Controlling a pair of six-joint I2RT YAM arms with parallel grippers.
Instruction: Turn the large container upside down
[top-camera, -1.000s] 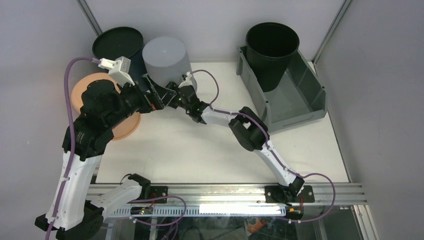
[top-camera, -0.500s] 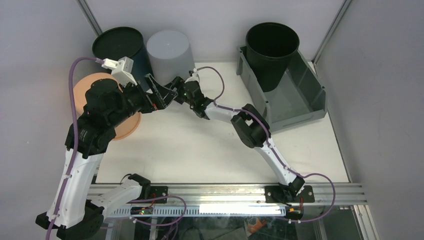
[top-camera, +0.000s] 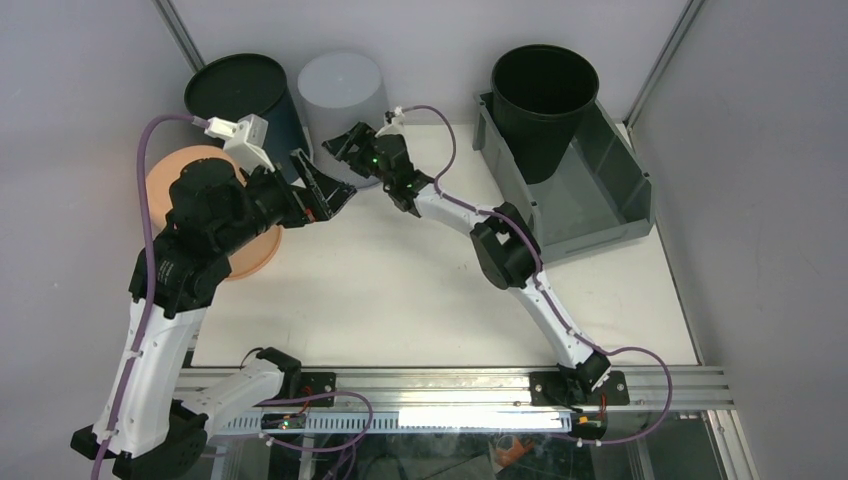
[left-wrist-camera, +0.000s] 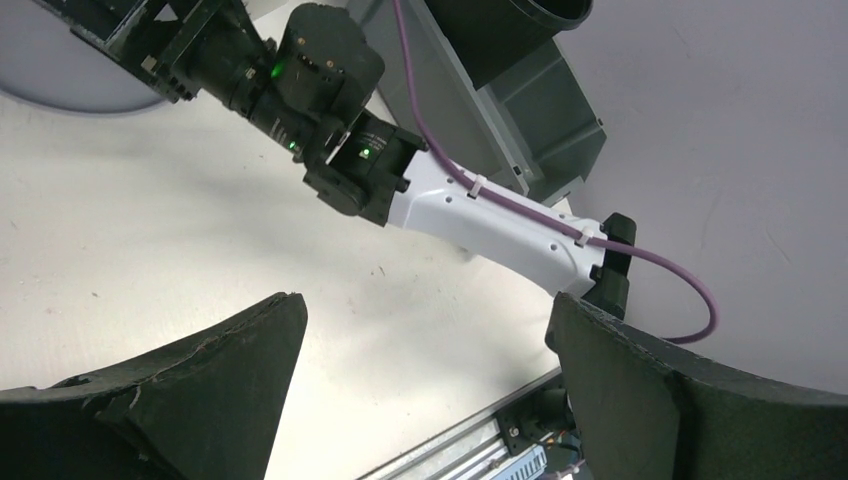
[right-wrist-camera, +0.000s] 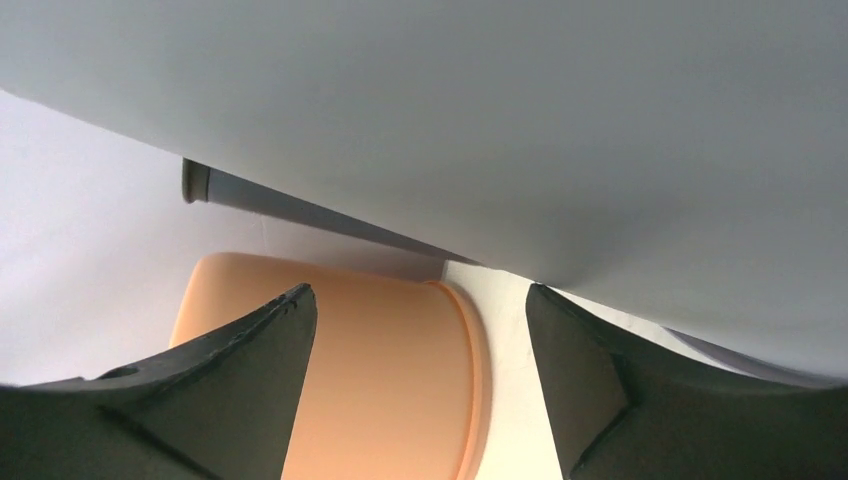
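The large container (top-camera: 590, 205) sits upside down at the far left of the desk (top-camera: 400, 290), with both end effectors on its near side.
The grey bin's long axis runs far to near, slanting slightly right, and a black bucket (top-camera: 543, 95) stands in its far end. The left end effector (top-camera: 330, 185) is spread wide and empty. The right end effector (top-camera: 345, 143), nearer the container, is also spread and empty, close against it.

Overhead plus two wrist close-ups (table (top-camera: 420, 300) shared)
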